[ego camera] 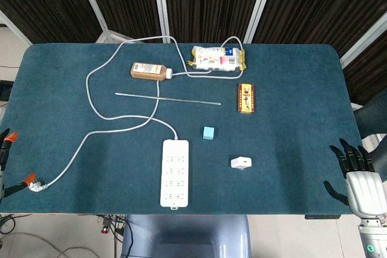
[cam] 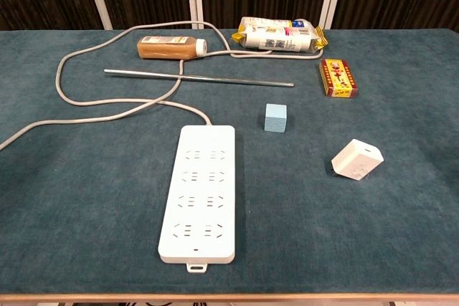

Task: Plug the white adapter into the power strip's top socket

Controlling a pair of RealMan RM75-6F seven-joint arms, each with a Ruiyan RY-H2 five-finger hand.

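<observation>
The white adapter (ego camera: 240,162) (cam: 357,159) lies on the blue table cloth, right of the power strip. The white power strip (ego camera: 174,172) (cam: 200,189) lies lengthwise near the front edge, and its grey cable (ego camera: 91,95) loops off to the back left. Its top socket row (cam: 206,155) is bare. My right hand (ego camera: 357,170) hovers at the table's right edge, well right of the adapter, its fingers spread and holding nothing. The chest view does not show it. My left hand shows only in the head view.
A small light-blue cube (ego camera: 208,133) (cam: 276,117) sits just behind the strip and adapter. Further back lie a thin metal rod (ego camera: 168,98), a brown bottle (ego camera: 150,71), a snack packet (ego camera: 217,59) and a red-yellow box (ego camera: 246,98). The cable's plug (ego camera: 34,184) rests at the front left.
</observation>
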